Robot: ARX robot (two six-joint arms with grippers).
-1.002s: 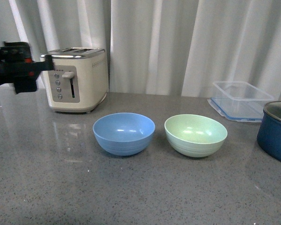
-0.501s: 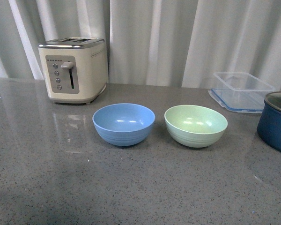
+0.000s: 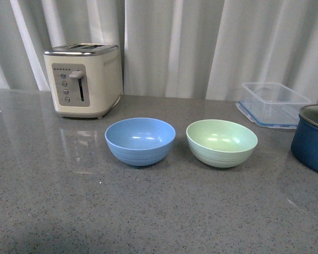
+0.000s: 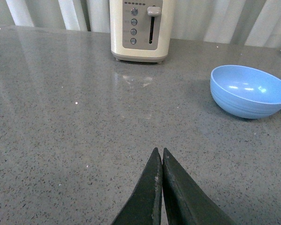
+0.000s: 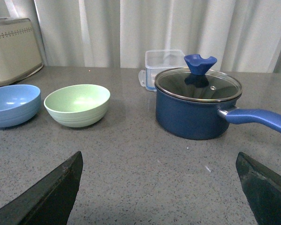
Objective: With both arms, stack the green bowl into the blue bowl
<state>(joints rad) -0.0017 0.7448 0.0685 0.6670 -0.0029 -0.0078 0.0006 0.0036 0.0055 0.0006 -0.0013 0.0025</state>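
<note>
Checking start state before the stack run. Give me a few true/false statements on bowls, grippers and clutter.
1. The green bowl sits inside the blue bowl. False: they stand side by side, apart, on the counter, both empty.
2. The left gripper is shut and holds nothing. True.
3. The right gripper is shut on the green bowl. False: it is open and empty, and the bowl is clear of it.
4. The navy pot has its lid on. True.
5. The toaster stands between the two bowls. False: it stands behind them, by the curtain, on the blue bowl's side.
</note>
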